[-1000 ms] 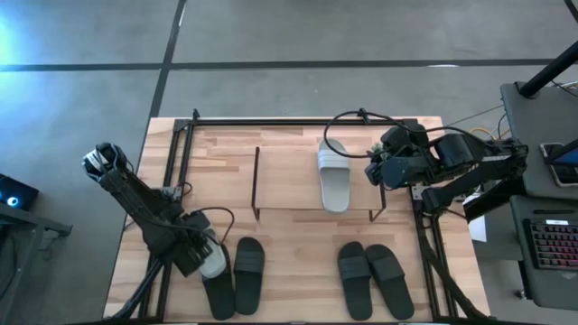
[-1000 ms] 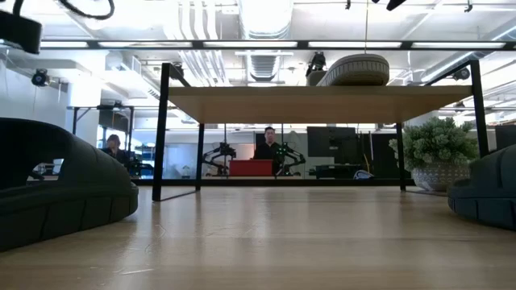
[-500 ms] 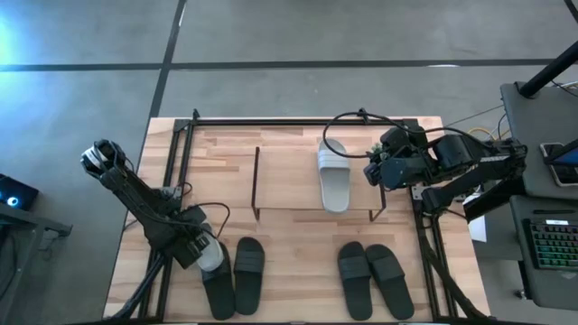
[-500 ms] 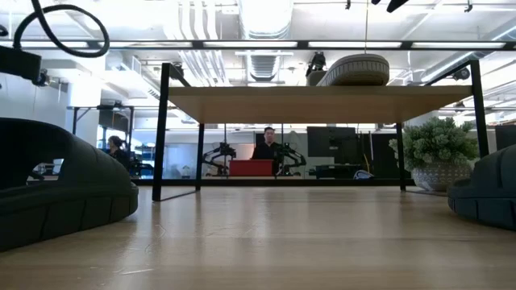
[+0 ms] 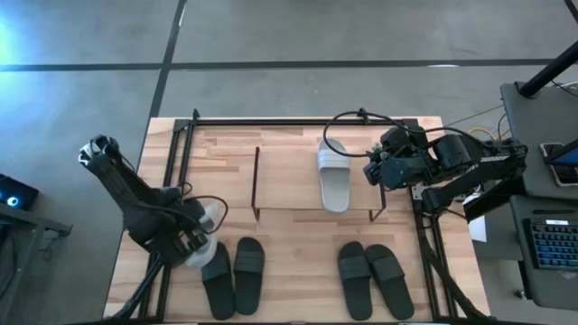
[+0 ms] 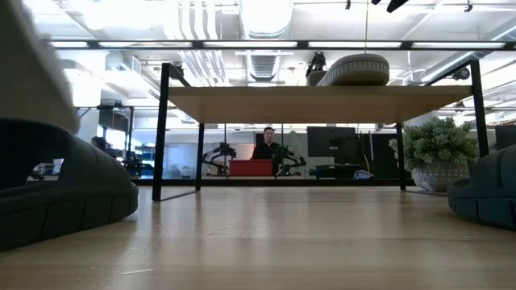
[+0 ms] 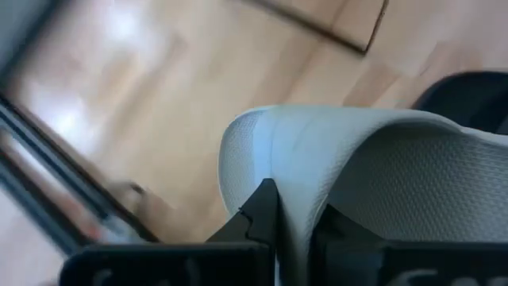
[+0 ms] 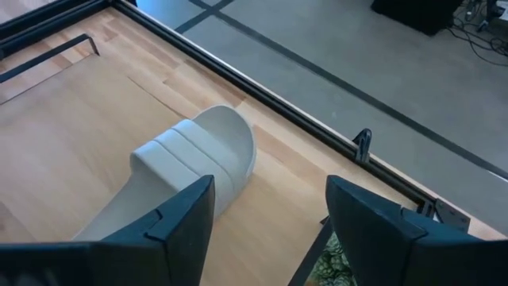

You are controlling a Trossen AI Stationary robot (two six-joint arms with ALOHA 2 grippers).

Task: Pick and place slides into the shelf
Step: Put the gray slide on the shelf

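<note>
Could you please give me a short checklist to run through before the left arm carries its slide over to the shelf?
1. Left end effector shut on the light slide: ok, it pinches the slide's edge.
2. Slide lifted clear of the black slides: cannot tell; the high view shows it beside them.
3. Free room on the shelf: ok, only one light slide lies on its top board.
4. Right end effector out of the way: not ok, it hovers open at the shelf's right end, just right of that slide.
5. Remaining black pair undisturbed: ok.
</note>
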